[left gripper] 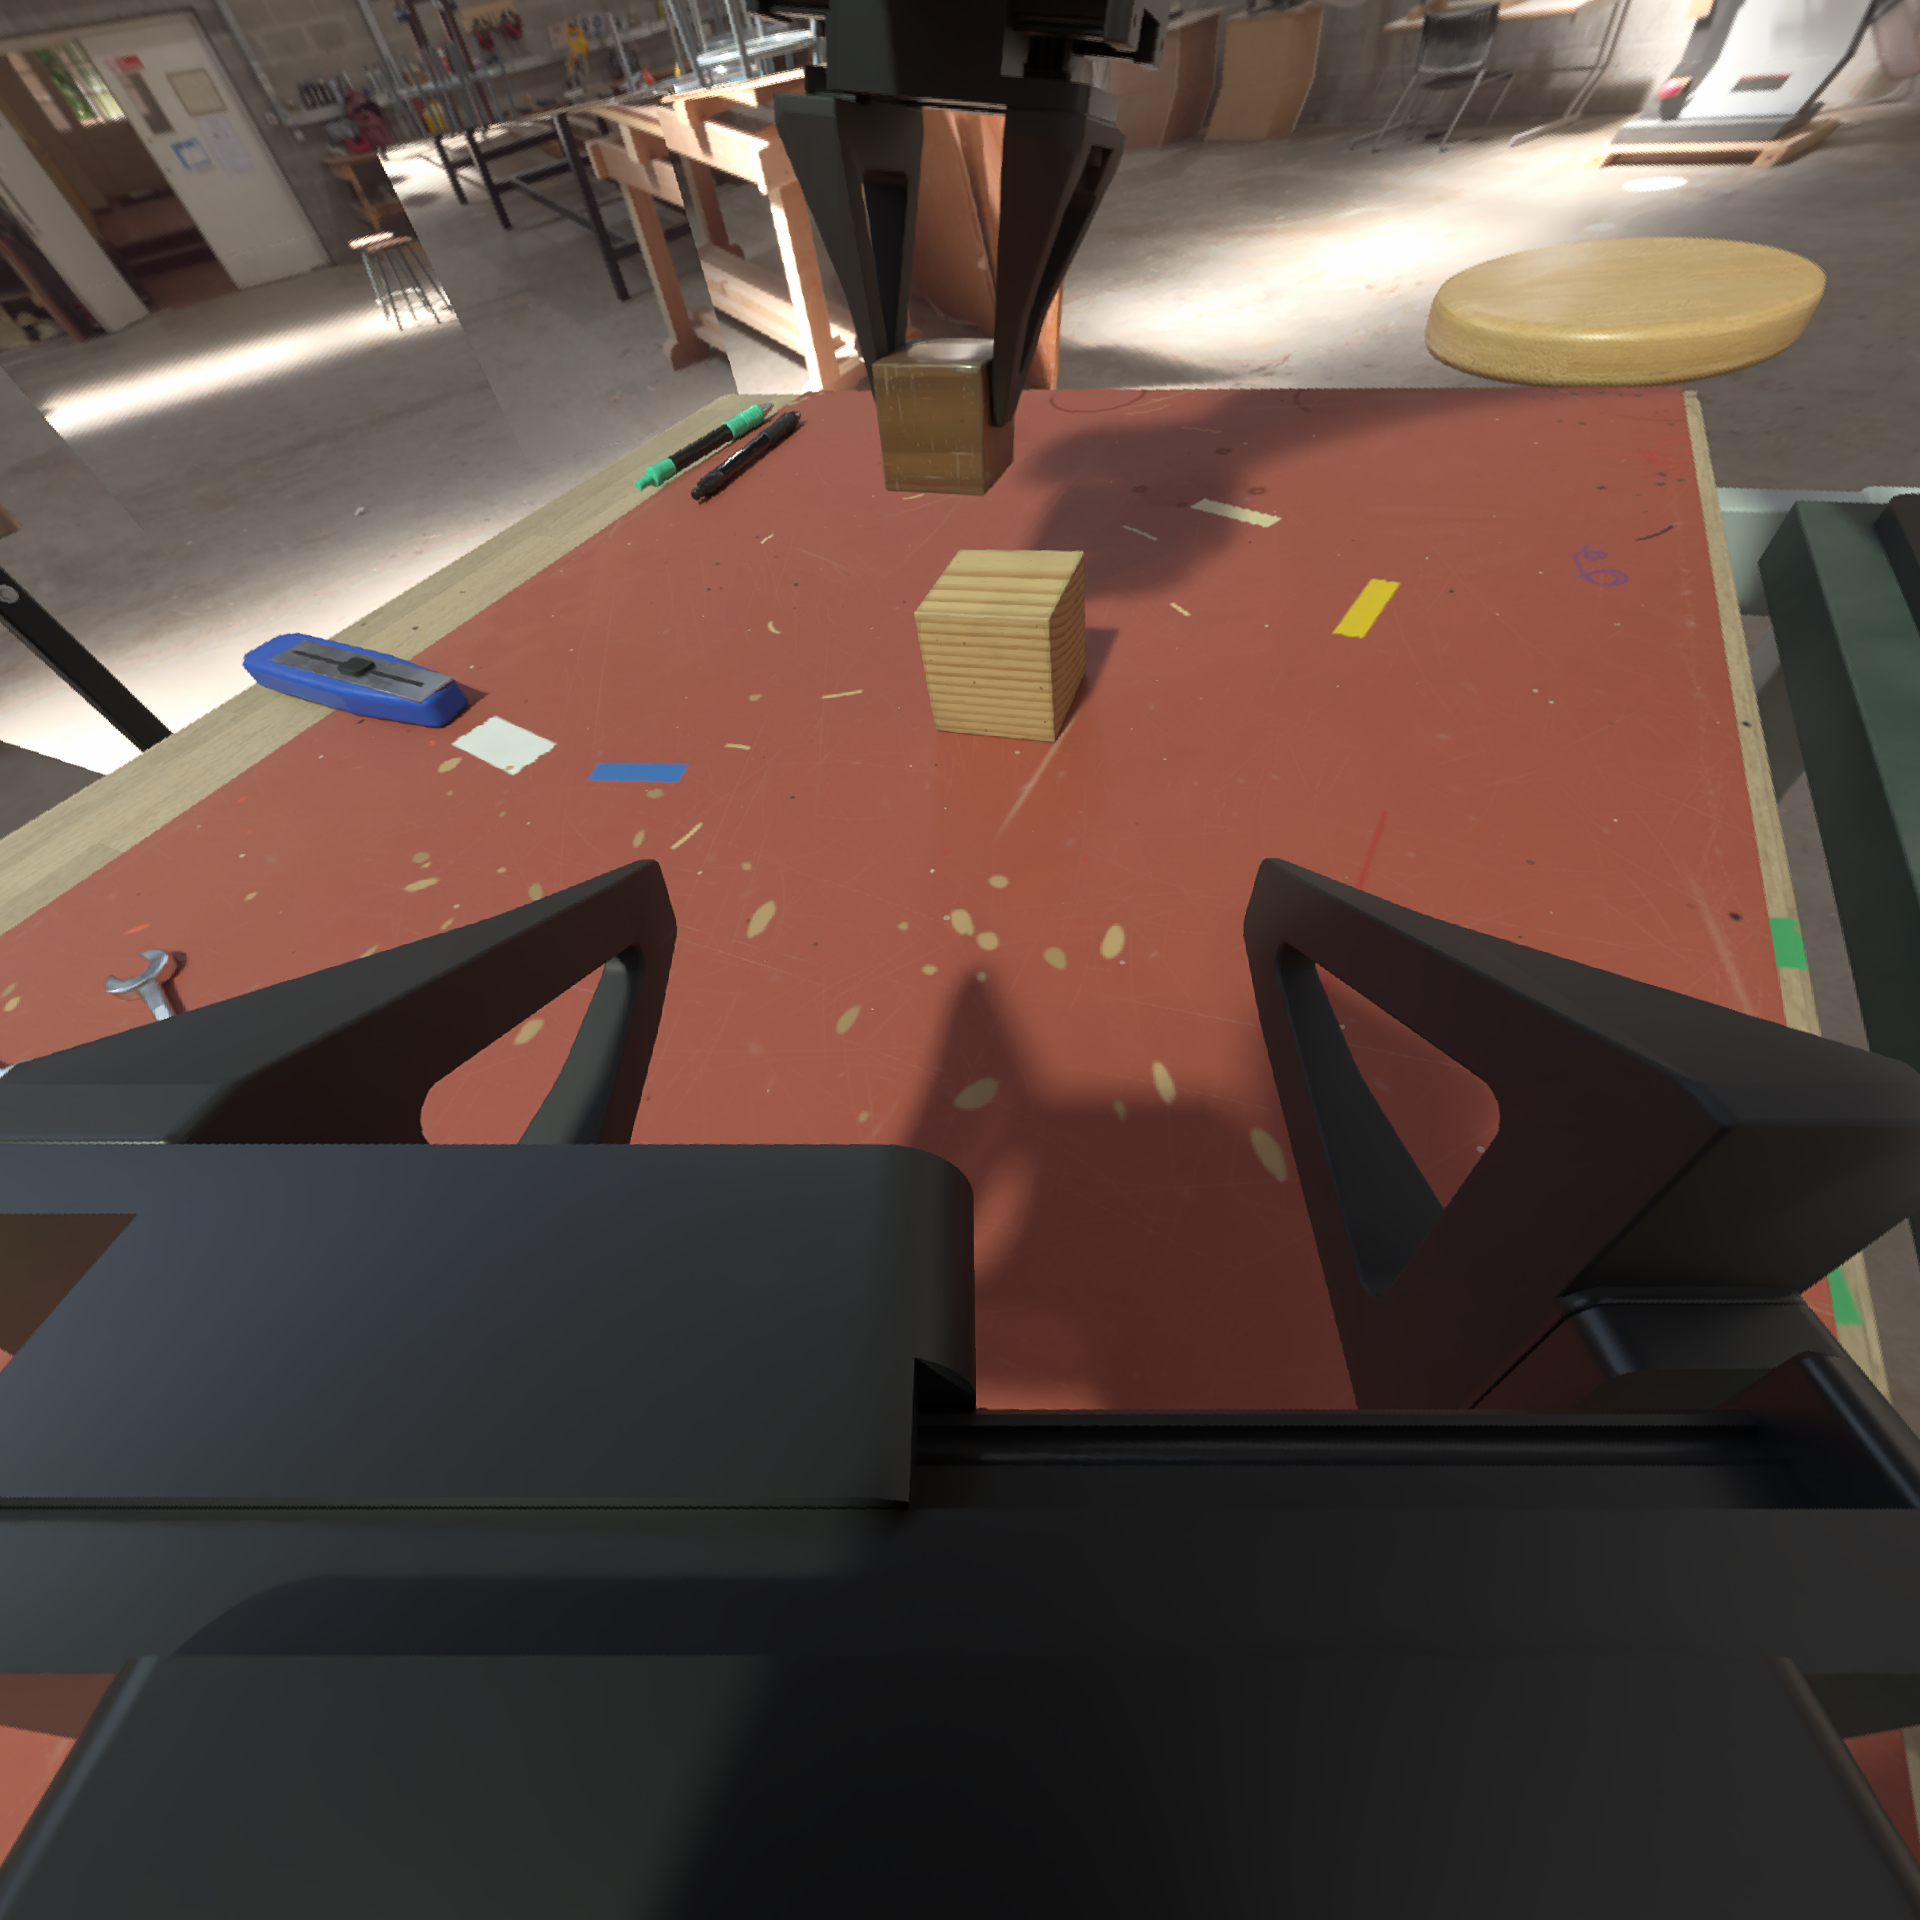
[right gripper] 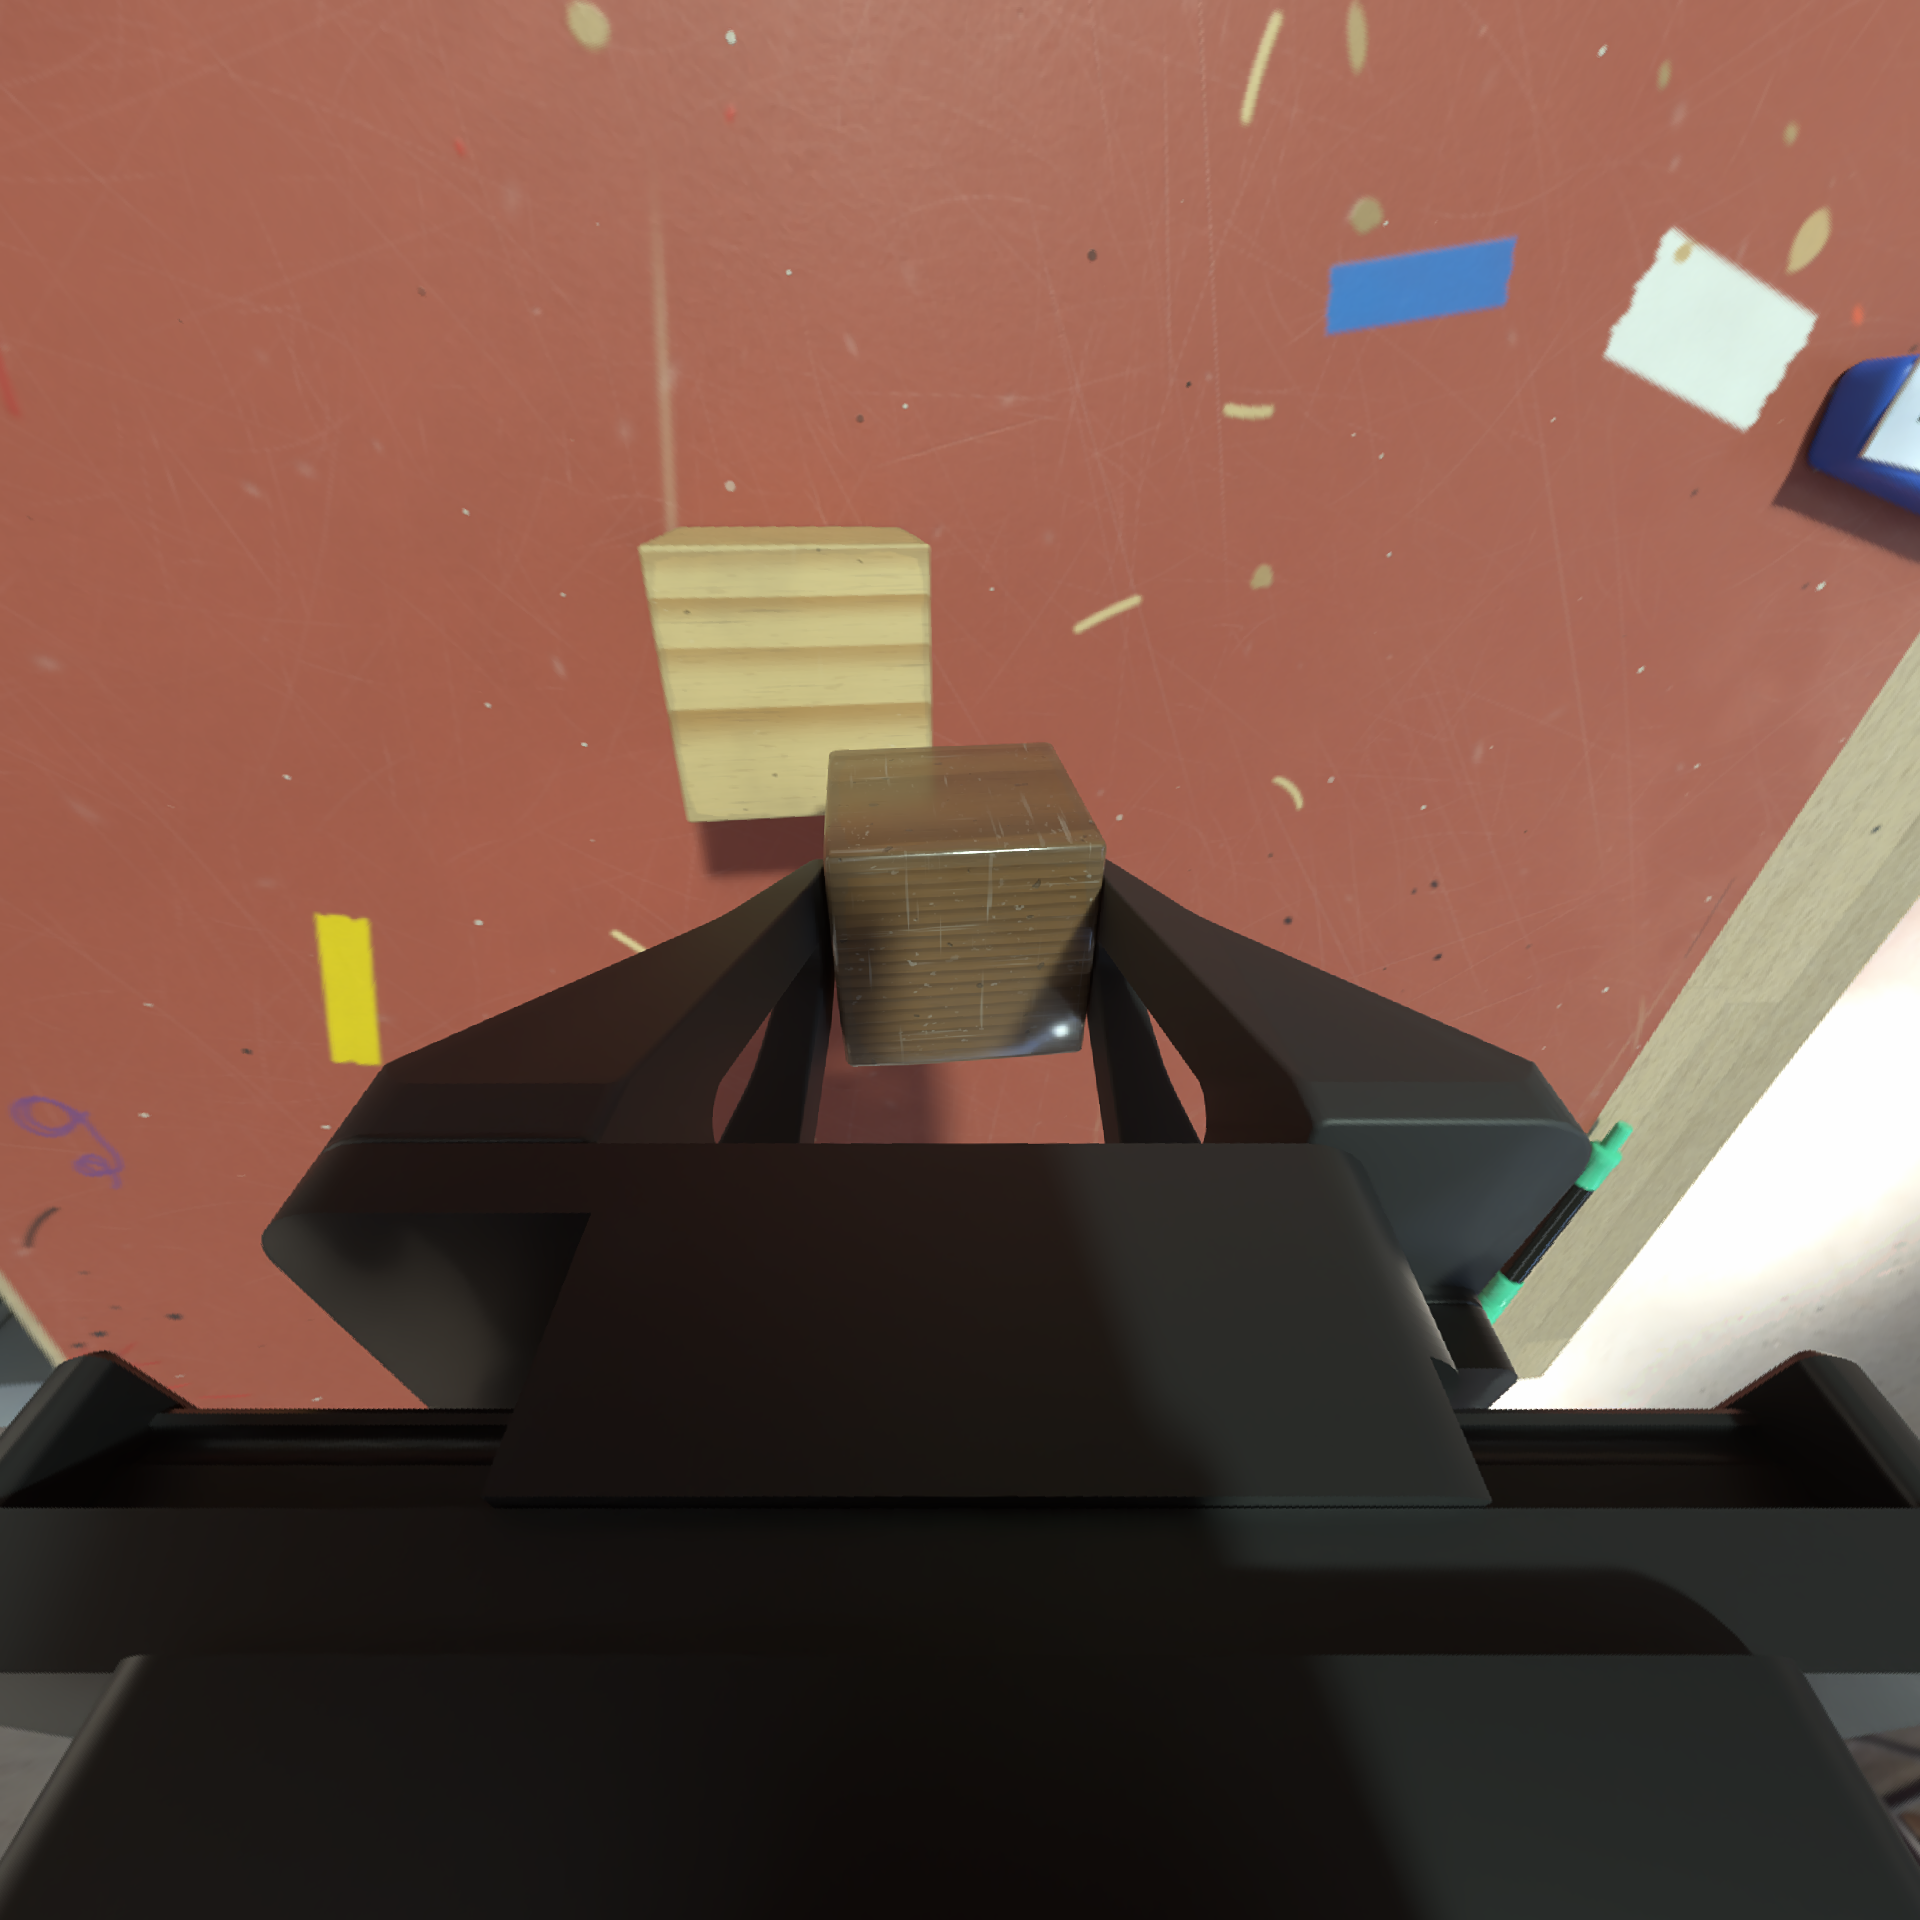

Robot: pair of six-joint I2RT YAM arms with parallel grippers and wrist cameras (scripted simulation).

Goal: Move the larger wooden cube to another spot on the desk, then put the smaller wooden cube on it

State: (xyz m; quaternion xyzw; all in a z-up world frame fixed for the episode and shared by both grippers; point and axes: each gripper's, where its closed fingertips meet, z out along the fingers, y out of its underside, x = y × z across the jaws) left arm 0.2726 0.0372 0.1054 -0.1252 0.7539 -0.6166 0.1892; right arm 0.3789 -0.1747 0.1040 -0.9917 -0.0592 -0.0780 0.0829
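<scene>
Stacking step, by my read: right gripper clamps dark smaller cube aloft, just beside pale larger cube on bench. Next: centre over larger cube, lower, release. Left gripper wide, empty, well back from larger cube.

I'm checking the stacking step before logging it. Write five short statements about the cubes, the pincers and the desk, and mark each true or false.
1. The right pincer is shut on the dark wooden cube. True.
2. The dark cube already rests on the light wooden cube. False: it is held clear of the light cube, which stands alone on the desk.
3. The left pincer grips the light cube. False: it is open and empty, short of that cube.
4. A blue utility knife lies near the desk's edge. True.
5. Two markers lie on top of the light cube. False: they lie on the desk near its far edge.
</scene>
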